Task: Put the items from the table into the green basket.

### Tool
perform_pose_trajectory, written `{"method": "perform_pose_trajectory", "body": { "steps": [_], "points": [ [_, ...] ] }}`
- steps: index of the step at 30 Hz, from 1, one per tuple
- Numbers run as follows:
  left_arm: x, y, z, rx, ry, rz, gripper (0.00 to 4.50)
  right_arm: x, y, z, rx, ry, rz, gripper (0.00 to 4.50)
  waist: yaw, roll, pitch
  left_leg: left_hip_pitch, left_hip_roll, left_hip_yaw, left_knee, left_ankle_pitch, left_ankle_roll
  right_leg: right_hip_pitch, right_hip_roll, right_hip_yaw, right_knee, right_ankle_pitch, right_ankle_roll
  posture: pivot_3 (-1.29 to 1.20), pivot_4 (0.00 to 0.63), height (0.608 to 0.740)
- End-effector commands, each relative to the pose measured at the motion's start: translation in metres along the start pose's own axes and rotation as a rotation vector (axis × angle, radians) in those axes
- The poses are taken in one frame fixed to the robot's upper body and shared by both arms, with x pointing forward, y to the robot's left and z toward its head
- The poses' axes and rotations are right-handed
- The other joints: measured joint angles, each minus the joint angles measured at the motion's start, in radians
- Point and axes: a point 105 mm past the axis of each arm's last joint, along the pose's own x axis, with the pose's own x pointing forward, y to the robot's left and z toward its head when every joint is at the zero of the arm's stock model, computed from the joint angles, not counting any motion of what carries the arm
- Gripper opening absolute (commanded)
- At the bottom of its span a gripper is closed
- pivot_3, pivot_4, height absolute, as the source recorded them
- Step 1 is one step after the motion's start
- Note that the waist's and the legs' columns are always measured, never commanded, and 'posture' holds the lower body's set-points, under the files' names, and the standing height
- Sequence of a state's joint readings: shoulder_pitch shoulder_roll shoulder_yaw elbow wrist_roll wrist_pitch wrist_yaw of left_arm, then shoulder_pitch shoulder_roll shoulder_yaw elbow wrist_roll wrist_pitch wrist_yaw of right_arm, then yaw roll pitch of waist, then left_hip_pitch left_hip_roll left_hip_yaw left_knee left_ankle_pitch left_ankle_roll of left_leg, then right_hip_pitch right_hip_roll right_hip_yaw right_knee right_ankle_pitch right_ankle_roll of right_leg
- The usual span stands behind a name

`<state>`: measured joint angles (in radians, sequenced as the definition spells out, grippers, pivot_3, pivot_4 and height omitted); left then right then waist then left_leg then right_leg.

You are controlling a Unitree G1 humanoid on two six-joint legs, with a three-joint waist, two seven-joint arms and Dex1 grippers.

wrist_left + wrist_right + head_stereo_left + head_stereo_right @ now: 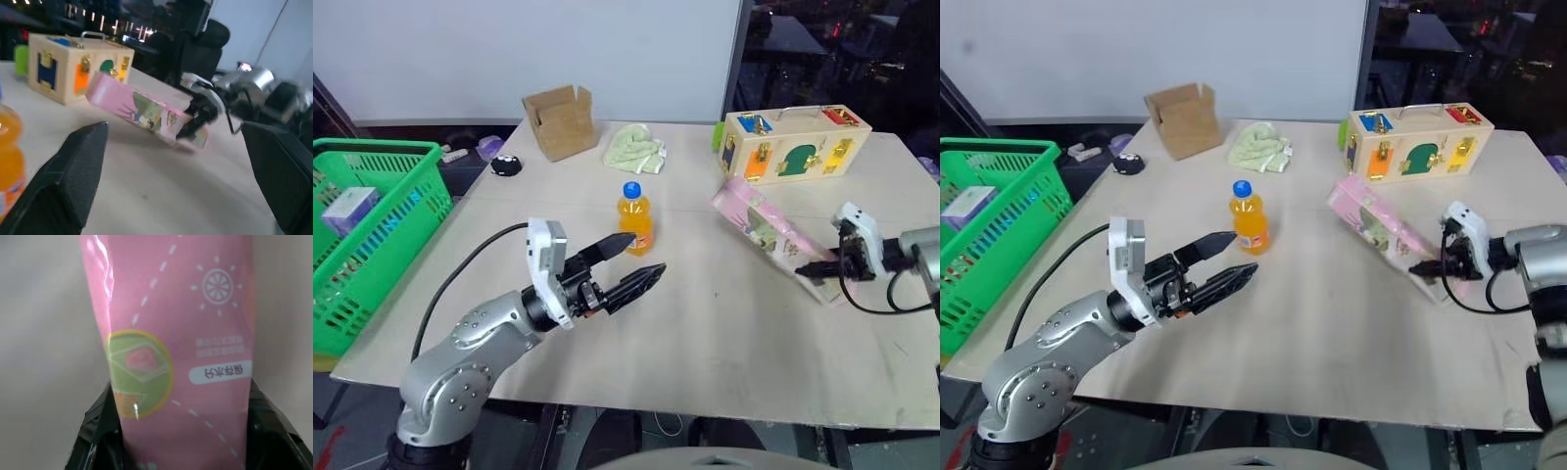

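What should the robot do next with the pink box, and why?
Probably lift it. The right gripper is shut on the near end of the pink carton, whose far end is already tilted up off the table. The green basket stands off the table's far left edge, so the carton must come clear before being carried across.

Pink carton [769,233] tilted on table [724,323]; orange bottle [634,219] upright; green basket [372,245] left.

on the table [724,333], the bottle [634,218] stands near the middle — the carton [769,233] lies to its right, before the toy box [793,142]. the basket [382,235] sits off the table's left edge — the cardboard box [561,121] and cloth [635,150] lie at the back.
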<state>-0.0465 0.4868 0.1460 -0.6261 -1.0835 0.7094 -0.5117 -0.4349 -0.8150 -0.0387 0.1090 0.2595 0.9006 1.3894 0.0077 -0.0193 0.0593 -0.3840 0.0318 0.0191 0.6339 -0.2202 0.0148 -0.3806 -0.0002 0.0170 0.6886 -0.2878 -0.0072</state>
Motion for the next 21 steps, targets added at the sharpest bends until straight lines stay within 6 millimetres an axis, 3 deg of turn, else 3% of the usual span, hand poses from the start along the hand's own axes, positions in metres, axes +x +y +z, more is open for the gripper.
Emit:
{"method": "perform_pose_trajectory", "body": {
  "steps": [1,5,8,16,21],
  "points": [
    [0.009,0.003,0.007,-0.067,-0.048,-0.026,4.50,0.005,0.057,0.035,-0.102,-0.146,0.133,2.16,-0.012,0.000,0.000,0.001,0.000,0.000,0.000,0.000,0.000,0.000,0.000,0.000,0.000,-0.001,0.002,-0.04,0.000,0.740],
    [0.018,0.002,0.008,-0.119,-0.048,-0.073,4.50,0.023,0.099,0.041,-0.151,-0.177,0.224,2.16,-0.036,-0.001,0.000,0.001,-0.001,0.001,0.001,0.000,0.000,0.001,0.001,0.001,0.000,-0.001,0.005,-0.08,0.000,0.740],
    [0.022,0.000,0.009,-0.129,-0.034,-0.115,4.50,0.031,0.120,0.049,-0.190,-0.200,0.281,2.16,-0.051,-0.002,0.000,0.001,-0.002,0.001,0.003,0.000,0.000,0.002,0.001,0.001,0.000,0.000,0.007,-0.09,0.000,0.740],
    [0.026,-0.008,0.008,-0.146,-0.002,-0.185,4.50,0.041,0.136,0.049,-0.239,-0.172,0.358,2.16,-0.055,-0.003,0.000,-0.002,-0.006,0.002,0.004,-0.001,0.003,0.002,0.001,0.004,-0.006,0.003,0.011,-0.08,0.000,0.740],
    [0.025,-0.012,0.009,-0.158,-0.015,-0.205,4.50,0.045,0.136,0.045,-0.228,-0.157,0.377,2.16,-0.052,-0.003,0.000,-0.004,-0.006,0.002,0.004,-0.003,0.005,0.001,0.001,0.004,-0.010,0.004,0.010,-0.06,0.000,0.740]
  ]
}}
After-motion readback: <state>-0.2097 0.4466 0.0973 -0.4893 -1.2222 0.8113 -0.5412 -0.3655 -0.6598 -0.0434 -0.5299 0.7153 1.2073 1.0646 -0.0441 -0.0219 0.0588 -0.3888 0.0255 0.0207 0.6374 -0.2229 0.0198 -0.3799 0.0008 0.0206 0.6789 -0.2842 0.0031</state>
